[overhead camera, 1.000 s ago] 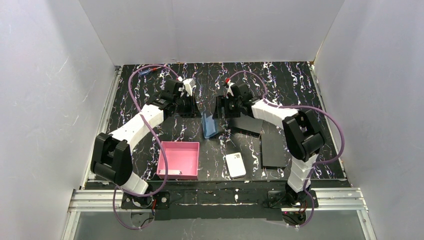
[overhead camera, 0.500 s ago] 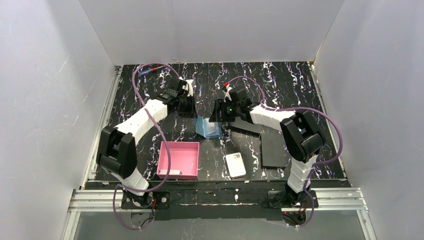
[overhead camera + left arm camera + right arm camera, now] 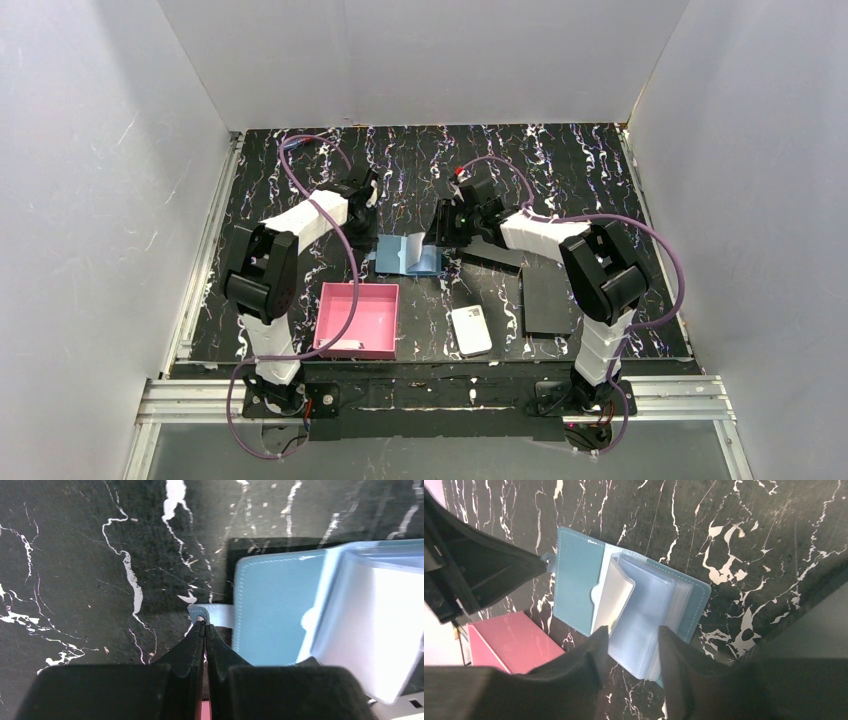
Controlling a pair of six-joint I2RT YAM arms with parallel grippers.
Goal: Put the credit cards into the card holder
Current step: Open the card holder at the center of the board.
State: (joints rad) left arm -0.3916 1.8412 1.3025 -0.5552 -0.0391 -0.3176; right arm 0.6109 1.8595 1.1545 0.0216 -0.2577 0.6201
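The teal-blue card holder lies opened out on the black marbled table, with its clear inner sleeves fanned up. My left gripper is at its left edge. In the left wrist view that gripper is shut on the small strap tab of the cover. My right gripper is open over the holder's right half. In the right wrist view it straddles the sleeves without closing. A thin pale strip, perhaps a card, lies in the pink tray.
The pink square tray sits just in front of the holder. A white rounded block lies to its right. Flat black rectangles lie under and beside the right arm. White walls close in on three sides.
The card holder went from folded and standing narrow to spread open. My left gripper drew its cover to the left, and the left elbow swung inward. My right gripper stayed at the holder's right side.
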